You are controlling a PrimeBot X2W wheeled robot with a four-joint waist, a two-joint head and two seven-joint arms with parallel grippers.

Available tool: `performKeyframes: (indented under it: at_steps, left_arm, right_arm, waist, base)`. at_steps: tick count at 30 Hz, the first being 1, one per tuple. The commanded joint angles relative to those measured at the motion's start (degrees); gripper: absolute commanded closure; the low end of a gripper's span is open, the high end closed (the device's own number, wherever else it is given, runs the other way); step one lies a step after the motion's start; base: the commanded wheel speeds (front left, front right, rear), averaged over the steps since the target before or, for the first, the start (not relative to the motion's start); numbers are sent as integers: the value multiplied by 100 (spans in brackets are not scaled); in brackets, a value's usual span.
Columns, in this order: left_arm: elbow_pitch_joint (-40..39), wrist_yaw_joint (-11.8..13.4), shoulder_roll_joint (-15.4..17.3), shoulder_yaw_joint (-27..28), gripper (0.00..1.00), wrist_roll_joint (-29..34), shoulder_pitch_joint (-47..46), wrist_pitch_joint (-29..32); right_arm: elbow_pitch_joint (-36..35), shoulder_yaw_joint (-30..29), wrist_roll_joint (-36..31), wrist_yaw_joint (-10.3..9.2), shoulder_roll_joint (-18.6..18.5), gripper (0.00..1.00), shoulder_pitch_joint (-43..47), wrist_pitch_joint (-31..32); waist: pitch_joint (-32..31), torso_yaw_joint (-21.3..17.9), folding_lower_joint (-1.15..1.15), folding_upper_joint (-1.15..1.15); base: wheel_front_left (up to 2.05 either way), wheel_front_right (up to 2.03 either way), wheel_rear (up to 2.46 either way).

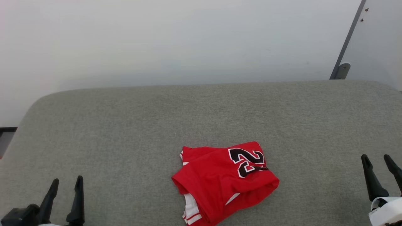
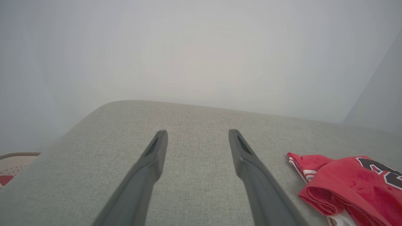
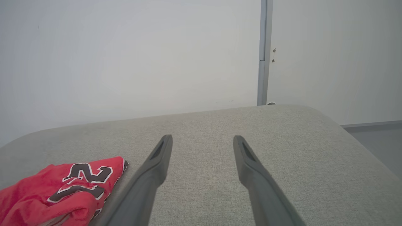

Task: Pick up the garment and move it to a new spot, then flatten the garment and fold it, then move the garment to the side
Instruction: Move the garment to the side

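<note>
The garment (image 1: pixel 223 180) is a red jersey with a black, white-outlined number and striped trim, lying crumpled in a loose heap near the front middle of the grey padded surface (image 1: pixel 201 113). It also shows at the lower right of the left wrist view as the garment (image 2: pixel 348 185), and at the lower left of the right wrist view as the garment (image 3: pixel 59 190). My left gripper (image 1: pixel 67 181) stands open at the lower left, well apart from the cloth. My right gripper (image 1: pixel 376 156) stands open at the lower right, also apart. Nothing lies between either pair of fingers.
A pale wall (image 1: pixel 188 40) rises behind the surface's rounded far edge. A grey vertical post (image 1: pixel 345 44) stands at the back right corner. A patterned basket (image 2: pixel 12 164) shows past the surface's left edge.
</note>
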Motion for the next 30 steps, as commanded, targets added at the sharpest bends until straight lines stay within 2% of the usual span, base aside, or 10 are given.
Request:
performKeyframes:
  at_steps: [1,9,17,24,30]
  left_arm:
    - [4,-20,-8,-1,0,14,-1,-20]
    - [12,-28,35,-39,0,6,23,-18]
    - [-68,33,-31,-173,0,0,97,58]
    - [-48,41,-88,-334,0,-7,30,101]
    - [-22,28,-135,-440,0,-46,-45,102]
  right_arm:
    - [-30,-11,-42,-10,41,0,94,32]
    - [-83,103,-70,-10,130,0,23,343]
    - [-30,529,22,-10,209,0,-324,934]
    - [427,813,222,-10,214,0,-753,1452]
    - [1011,957,373,-10,248,0,-1020,2185]
  waist:
    - [1,34,0,0]
    - [28,345,0,0]
    - [93,944,0,0]
    - [165,1490,0,0]
    - [272,1850,0,0]
  base:
    - [0,0,0]
    - [0,0,0]
    - [0,0,0]
    - [0,0,0]
    - [0,0,0]
